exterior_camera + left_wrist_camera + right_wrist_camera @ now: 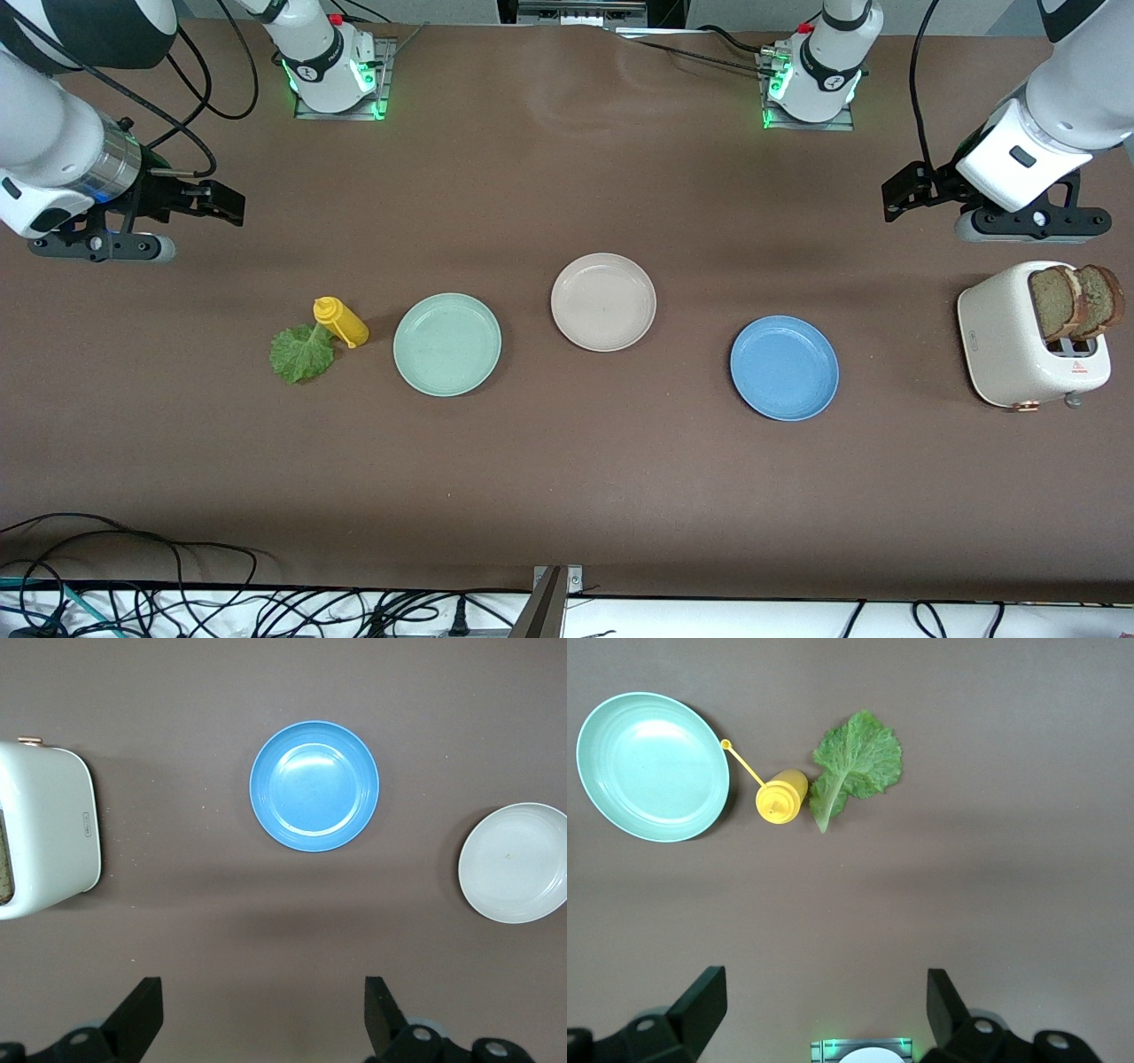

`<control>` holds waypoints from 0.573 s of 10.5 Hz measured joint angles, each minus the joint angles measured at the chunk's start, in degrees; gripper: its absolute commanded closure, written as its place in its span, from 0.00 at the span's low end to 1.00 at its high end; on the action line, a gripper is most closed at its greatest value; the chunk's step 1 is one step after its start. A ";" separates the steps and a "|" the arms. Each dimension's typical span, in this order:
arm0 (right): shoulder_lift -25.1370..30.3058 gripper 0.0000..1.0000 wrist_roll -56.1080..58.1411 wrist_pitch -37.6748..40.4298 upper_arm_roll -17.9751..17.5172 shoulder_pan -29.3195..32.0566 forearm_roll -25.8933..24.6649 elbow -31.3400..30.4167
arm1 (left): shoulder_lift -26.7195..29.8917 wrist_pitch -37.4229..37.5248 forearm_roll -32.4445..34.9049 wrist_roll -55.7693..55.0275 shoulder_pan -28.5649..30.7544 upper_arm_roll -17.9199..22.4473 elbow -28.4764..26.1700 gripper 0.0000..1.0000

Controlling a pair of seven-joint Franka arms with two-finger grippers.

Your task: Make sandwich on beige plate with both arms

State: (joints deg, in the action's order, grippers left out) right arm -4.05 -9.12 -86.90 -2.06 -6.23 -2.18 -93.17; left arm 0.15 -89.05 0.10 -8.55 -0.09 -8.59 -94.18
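Note:
The beige plate point(603, 301) point(514, 863) lies bare at mid-table. No assembled sandwich shows. Two brown bread slices point(1076, 301) stand upright in a white toaster point(1019, 346) point(44, 840) at the left arm's end. A green lettuce leaf point(302, 353) point(855, 762) lies flat toward the right arm's end. My left gripper point(904, 195) point(264, 1019) hangs open over bare table beside the toaster, holding nothing. My right gripper point(221, 202) point(826, 1014) hangs open over bare table at its own end, also holding nothing.
A yellow squeeze bottle point(341, 322) point(781, 797) stands touching the lettuce's stem. A mint-green plate point(447, 344) point(653, 766) lies between bottle and beige plate. A blue plate point(784, 367) point(314, 786) lies between beige plate and toaster. Cables run along the table's front edge.

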 measured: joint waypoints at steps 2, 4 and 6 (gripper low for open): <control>-0.10 0.00 0.00 0.01 0.00 0.00 0.00 0.00 | 0.00 0.01 0.00 0.00 0.00 0.00 0.00 0.00; -0.19 0.00 0.00 0.01 0.03 0.00 0.00 0.00 | 0.00 0.09 0.00 0.00 -0.01 -0.01 0.00 0.00; -0.56 0.00 0.00 0.01 0.04 0.00 0.00 0.00 | 0.00 0.10 0.00 0.00 0.00 -0.01 0.00 0.00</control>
State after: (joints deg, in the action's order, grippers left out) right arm -4.61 -9.12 -86.89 -2.02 -6.23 -2.18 -93.17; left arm 0.15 -88.95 0.10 -8.55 -0.09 -8.59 -94.18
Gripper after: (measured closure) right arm 0.000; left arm 0.000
